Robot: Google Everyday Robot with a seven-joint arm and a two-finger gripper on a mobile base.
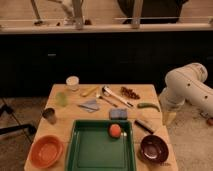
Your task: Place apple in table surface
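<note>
Gripper (169, 116) hangs just off the table's edge, jaws wide, holding nothing, prob. parked clear of clutter. Apple (115, 130), a small smooth orange-red ball, sits well apart from it in the green plastic tray (82, 152), whose raised rim stops it rolling. Glossy maroon bowl (152, 148) lies nearer the gripper. Tan plank-grained table surface (70, 116) beyond the tray is the likely drop spot.

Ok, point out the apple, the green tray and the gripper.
apple (115, 130), camera view, centre of the fruit.
green tray (91, 150), camera view, bare floor left of the apple.
gripper (169, 119), camera view, its lower tip, hanging well right of the tray.
</note>
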